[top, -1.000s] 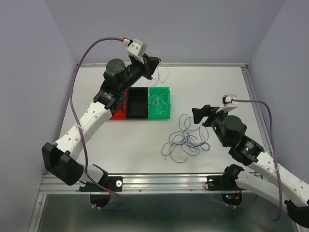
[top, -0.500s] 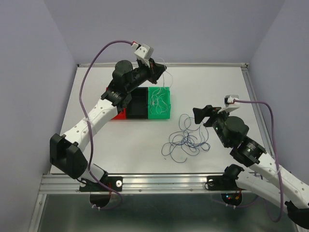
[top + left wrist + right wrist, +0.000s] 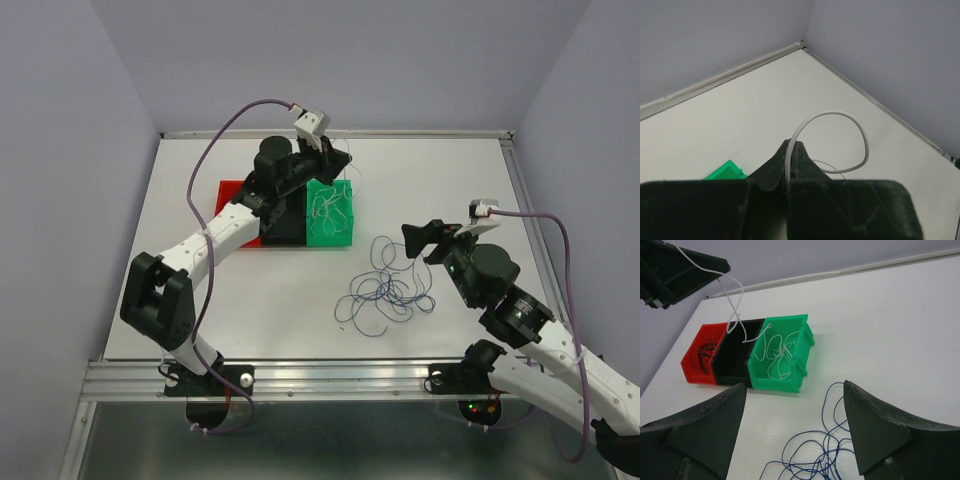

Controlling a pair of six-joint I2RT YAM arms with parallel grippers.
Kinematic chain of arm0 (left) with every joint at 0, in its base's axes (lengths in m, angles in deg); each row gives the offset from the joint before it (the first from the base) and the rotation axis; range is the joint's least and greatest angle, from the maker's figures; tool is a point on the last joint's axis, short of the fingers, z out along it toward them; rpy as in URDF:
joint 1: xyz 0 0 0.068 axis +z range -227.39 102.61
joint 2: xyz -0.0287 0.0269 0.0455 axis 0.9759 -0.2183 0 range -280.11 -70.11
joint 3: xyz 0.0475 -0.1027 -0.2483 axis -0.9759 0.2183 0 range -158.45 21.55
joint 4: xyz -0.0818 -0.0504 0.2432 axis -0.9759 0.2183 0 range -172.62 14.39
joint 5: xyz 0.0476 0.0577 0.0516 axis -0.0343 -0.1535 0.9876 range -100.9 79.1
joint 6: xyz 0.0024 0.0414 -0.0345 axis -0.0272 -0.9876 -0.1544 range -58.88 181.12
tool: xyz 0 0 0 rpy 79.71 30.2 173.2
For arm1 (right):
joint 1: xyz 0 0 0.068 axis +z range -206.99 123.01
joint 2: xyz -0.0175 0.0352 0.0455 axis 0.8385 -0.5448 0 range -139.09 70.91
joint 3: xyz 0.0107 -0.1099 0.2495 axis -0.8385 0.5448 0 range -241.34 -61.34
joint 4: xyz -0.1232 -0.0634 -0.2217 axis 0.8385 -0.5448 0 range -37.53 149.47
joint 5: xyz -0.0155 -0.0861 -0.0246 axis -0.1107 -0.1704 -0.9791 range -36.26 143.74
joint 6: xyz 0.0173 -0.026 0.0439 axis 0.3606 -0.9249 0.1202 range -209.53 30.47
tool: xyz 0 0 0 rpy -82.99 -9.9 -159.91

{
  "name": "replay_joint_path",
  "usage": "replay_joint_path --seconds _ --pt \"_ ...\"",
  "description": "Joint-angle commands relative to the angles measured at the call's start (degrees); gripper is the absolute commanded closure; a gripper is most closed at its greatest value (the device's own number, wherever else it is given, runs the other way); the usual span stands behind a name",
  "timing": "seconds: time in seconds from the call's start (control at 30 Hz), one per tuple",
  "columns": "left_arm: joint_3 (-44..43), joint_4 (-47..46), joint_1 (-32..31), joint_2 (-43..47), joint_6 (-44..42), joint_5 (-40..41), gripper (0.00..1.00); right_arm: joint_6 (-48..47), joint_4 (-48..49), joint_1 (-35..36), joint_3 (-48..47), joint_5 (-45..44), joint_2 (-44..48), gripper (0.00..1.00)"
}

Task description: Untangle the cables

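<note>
Two arms rise from the near edge of the table (image 3: 250, 300). Nearest is the right gripper (image 3: 418, 240), which hangs over the right half of the table. Its jaws are spread wide with nothing between them.

Just left of it, about midway between the near and far edges, the dark blue cables (image 3: 385, 290) lie flat on the table. They form a loose tangle of overlapping loops, and one longer loop reaches toward the right gripper. No gripper touches this tangle.

Farther back and left of centre, three bins stand side by side in a row, touching. The red bin (image 3: 232, 190) is on the left, the black bin (image 3: 283, 240) in the middle and the green bin (image 3: 330, 240) on the right. The right wrist view shows black cables (image 3: 705, 352) in the red bin and loose white cables (image 3: 777, 352) in the green bin. What the black bin holds I cannot tell.

Farthest is the left gripper (image 3: 335, 160), raised above the far side of the green bin. Its jaws are clamped on a white cable (image 3: 840, 114). The cable arcs out past the fingertips and hangs down over the right side of the green bin.
</note>
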Motion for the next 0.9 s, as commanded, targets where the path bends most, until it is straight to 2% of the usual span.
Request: replay_joint_path --seconds 0.0,0.23,0.37,0.53,0.7,0.87 --pt "1.5 -4.6 -0.1 -1.4 -0.9 0.1 1.0 -0.1 1.6 -0.2 1.1 0.2 0.9 0.16" --pt "5.2 -5.5 0.5 -4.5 -3.2 2.1 1.0 -0.1 1.1 -0.2 1.0 0.4 1.1 0.16" --pt "6.7 -4.6 3.9 -5.4 -4.8 3.0 1.0 -0.1 0.8 -0.2 0.5 0.3 0.5 0.16" --pt "3.5 4.1 5.5 -9.5 -8.3 3.8 1.0 0.0 0.9 -0.2 0.1 0.2 -0.4 0.16" --pt "2.8 7.1 5.5 -13.1 -10.9 4.6 1.0 0.6 0.9 -0.2 -0.3 0.3 -1.6 0.16" --pt "-1.9 14.7 4.0 -17.2 -15.8 9.2 1.0 0.8 0.9 -0.2 -0.9 0.2 -3.2 0.16"
